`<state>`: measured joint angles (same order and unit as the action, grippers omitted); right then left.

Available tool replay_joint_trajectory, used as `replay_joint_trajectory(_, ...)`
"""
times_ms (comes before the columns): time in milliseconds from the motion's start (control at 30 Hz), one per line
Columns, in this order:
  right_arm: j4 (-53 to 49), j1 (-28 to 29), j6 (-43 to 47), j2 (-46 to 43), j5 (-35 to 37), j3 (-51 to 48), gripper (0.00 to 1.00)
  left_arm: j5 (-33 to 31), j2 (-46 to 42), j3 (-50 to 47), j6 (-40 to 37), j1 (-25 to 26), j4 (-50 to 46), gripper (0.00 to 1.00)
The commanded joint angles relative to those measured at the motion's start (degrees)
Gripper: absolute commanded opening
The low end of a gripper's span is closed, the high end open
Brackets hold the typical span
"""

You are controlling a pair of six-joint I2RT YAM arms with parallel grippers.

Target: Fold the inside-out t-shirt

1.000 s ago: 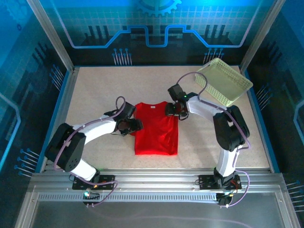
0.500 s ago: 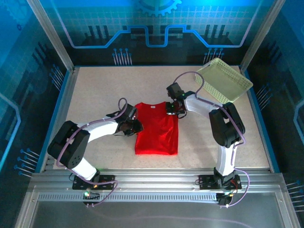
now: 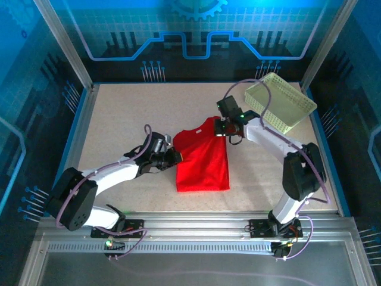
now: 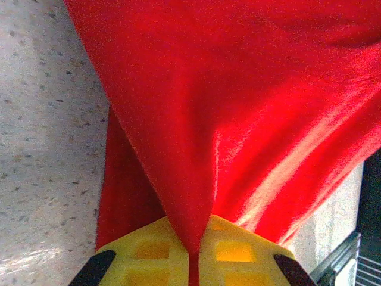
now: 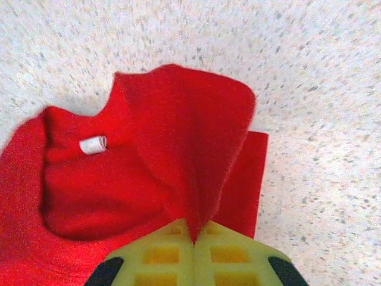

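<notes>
1. The inside-out t-shirt (image 3: 202,159) lies in the middle of the table, and it is what has changed most. A second ago it was a neat flat rectangle. Now its far edge is pulled out of shape, the far-right corner is drawn up toward the basket side, and the whole cloth sits a little further right. The near half looks flat on the surface.
2. Both grippers stood spread beside the shirt a second ago and have since closed. The left gripper (image 4: 191,257) has its yellow pads pressed together on a ridge of red cloth at the shirt's left edge. The right gripper (image 5: 193,237) pinches a peak of cloth at the far-right corner.
3. The white tag (image 5: 93,144) shows just inside the neckline, left of the right gripper's hold.
4. We judge that the grasp is made and the lift begun. The next fold probably means carrying the far edge toward the near one.
5. Blue-lit panels (image 3: 190,36) enclose the cell on the far side and both flanks.
6. The table (image 3: 119,113) is a pale speckled board.
7. A yellow-green basket (image 3: 283,104) sits in the far-right corner, apart from the shirt.
</notes>
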<state>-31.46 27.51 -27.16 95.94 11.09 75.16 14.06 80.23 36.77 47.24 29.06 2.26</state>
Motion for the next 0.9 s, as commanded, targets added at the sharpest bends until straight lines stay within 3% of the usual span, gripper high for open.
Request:
replay_joint_trajectory(0,-1.00,-2.13,-1.31,1.84,2.27,-3.46,0.01,2.75,5.08,-1.90,0.98,0.32,2.51,0.09)
replay_joint_trajectory(100,2.24,-3.35,-1.26,4.76,2.32,-6.21,0.00,4.13,11.27,-2.16,1.18,0.39,4.78,0.10)
replay_joint_trajectory(267,5.22,-5.48,0.70,10.41,-0.83,-5.57,0.09,3.96,15.96,-2.23,1.55,0.44,5.06,0.26)
replay_joint_trajectory(433,3.71,-6.42,2.07,9.42,-1.67,-3.37,0.45,-2.63,8.59,0.03,-1.89,0.43,-4.31,0.53)
replay_joint_trajectory(533,2.73,-7.15,1.84,7.93,-3.46,-3.44,0.58,-8.16,5.70,4.83,-5.28,-0.60,-12.49,0.62)
replay_joint_trajectory(667,4.29,-8.91,0.70,7.71,-8.40,-5.00,0.61,-10.18,8.90,12.84,-8.21,-3.09,-16.79,0.67)
replay_joint_trajectory(867,5.01,-9.23,-0.27,11.00,-10.34,-4.12,0.62,-11.45,21.35,25.24,-9.09,-3.93,-21.07,0.68)
